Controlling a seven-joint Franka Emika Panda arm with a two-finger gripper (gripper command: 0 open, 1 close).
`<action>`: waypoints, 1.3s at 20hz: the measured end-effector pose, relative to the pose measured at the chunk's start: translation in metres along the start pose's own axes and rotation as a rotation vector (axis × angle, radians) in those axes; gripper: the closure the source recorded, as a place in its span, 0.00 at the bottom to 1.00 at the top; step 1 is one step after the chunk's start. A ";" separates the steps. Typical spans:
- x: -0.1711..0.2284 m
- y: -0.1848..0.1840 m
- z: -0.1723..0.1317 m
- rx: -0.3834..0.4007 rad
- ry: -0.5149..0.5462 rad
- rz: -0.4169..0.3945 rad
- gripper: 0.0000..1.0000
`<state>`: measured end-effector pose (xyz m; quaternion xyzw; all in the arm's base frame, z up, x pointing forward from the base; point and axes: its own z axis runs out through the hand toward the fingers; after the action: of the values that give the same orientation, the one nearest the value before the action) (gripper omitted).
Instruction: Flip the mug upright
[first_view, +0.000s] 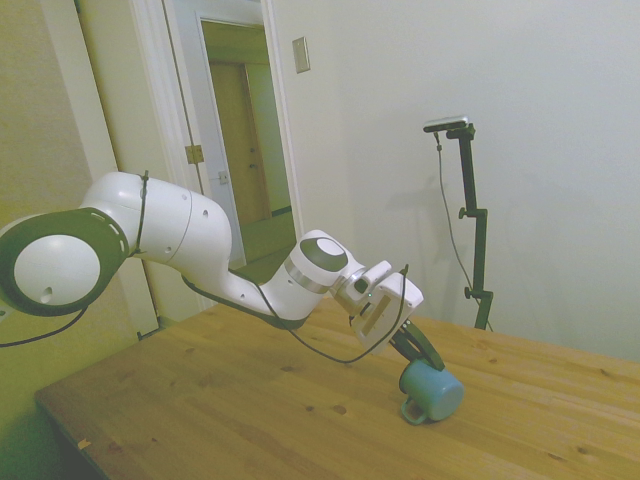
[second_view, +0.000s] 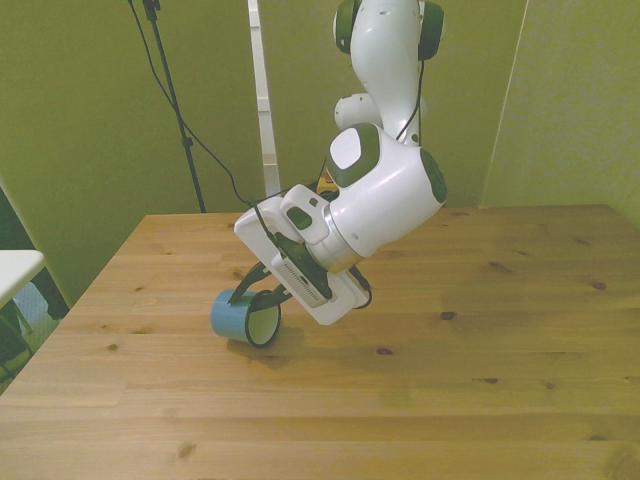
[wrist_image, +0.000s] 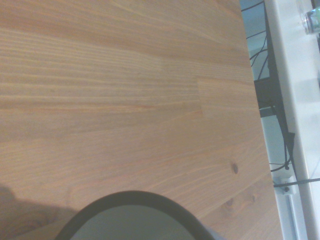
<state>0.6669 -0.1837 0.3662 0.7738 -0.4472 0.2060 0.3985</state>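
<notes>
— On the bench (second_view: 480, 330), toward the front view's left and in from the near edge, we found the mug (second_view: 245, 318) lying tipped, its mouth toward the camera and its handle down against the wood in the side view. What did we make of the tool (second_view: 262, 290)?

— We saw its dark fingers (first_view: 418, 348) drawn in at the mug's rim, one apparently outside the wall and one inside the mouth. We judged it clenched on the mug, though the contact itself was partly hidden behind the white hand.

— And the wrist view?

— We saw wood grain, a white frame with dark cables at the right edge, and a dark curved rim (wrist_image: 135, 200) with a pale inside, out of focus. We took that for the mug's mouth seen from close by.

— What did we think could go wrong?

— We judged the hold thin: a pinch on one stretch of smooth wall. If the wrist turned fast, the mug could swivel or slip out and roll across the bench. With the handle underneath, it might also catch on the wood and lever the mug loose. Letting go before the base sat flat could tip it over again.

— Any brand, label or writing?

— We could read none, on the mug, the arm (first_view: 190, 240) or the bench.
</notes>
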 end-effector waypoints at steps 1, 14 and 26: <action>0.000 0.000 0.000 0.000 0.000 0.000 1.00; 0.068 0.068 -0.037 0.146 -0.127 0.228 1.00; 0.043 0.057 -0.089 0.673 -0.407 0.480 1.00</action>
<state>0.6434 -0.1514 0.4729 0.7595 -0.5911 0.2701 -0.0299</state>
